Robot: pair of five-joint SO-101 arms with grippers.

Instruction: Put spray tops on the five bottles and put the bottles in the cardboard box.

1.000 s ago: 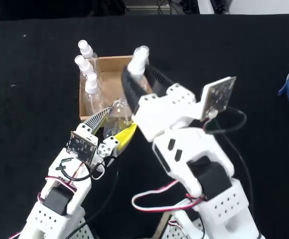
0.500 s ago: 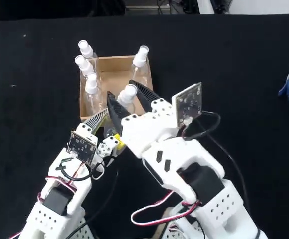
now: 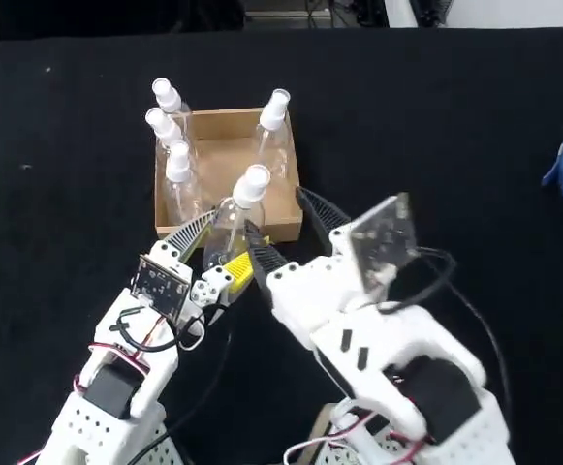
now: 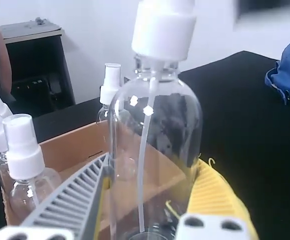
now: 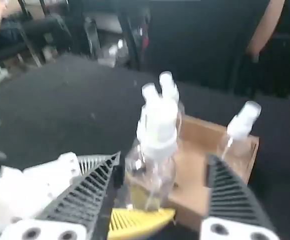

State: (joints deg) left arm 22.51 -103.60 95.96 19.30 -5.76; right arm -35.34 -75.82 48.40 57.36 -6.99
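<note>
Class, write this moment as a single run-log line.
left gripper: shut on fifth bottle, spray top on, at cardboard box near wall | right gripper: open, near the bottle | in box: four topped bottles

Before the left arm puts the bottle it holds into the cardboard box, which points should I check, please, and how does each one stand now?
1. The spray top sits on the held bottle: ok; tightness, cannot tell.
2. The left gripper is shut on the held bottle: ok.
3. The right gripper is open and off the held bottle: ok.
4. The cardboard box has bare floor for one more: ok.
5. The four other bottles stand upright in the box, tops on: ok.
6. The held bottle's base clears the box's front wall: cannot tell.
</note>
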